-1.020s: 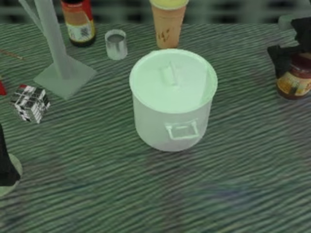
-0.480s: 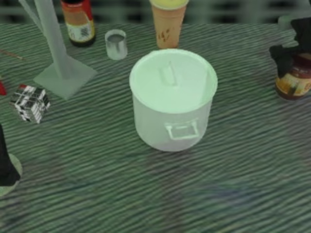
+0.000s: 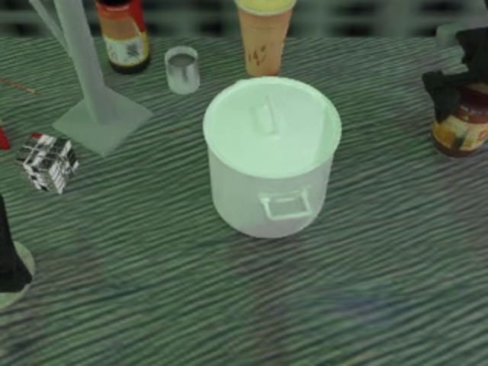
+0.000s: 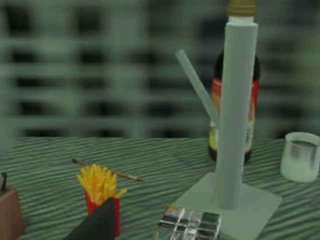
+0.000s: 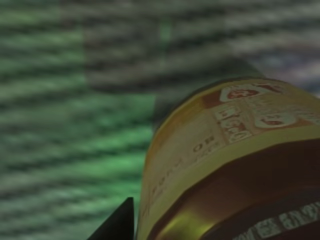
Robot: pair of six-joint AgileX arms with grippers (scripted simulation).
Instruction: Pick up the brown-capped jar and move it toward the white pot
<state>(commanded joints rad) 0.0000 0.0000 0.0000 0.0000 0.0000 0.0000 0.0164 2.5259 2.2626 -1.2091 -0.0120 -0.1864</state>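
The brown-capped jar (image 3: 462, 130), short with a yellow-orange label, is at the table's far right, well apart from the white pot (image 3: 271, 156). My right gripper (image 3: 456, 85) comes down over the jar's cap and is shut on it. In the right wrist view the jar (image 5: 225, 150) fills the picture, with one dark fingertip (image 5: 120, 222) against its side. The pot stands mid-table with its lid on and its side handle facing the near edge. My left gripper (image 3: 9, 259) is parked open at the left edge.
Along the far edge stand a taller bottle with a red-orange label (image 3: 122, 34), a small metal cup (image 3: 182, 69) and a tan paper cup (image 3: 264, 34). A grey stand (image 3: 99, 114), a mirrored cube (image 3: 48, 162) and a fries box (image 4: 100, 190) are at the left.
The jar and my right gripper are in about the same place as before in the top view, still together. The pot and the left arm have not moved.
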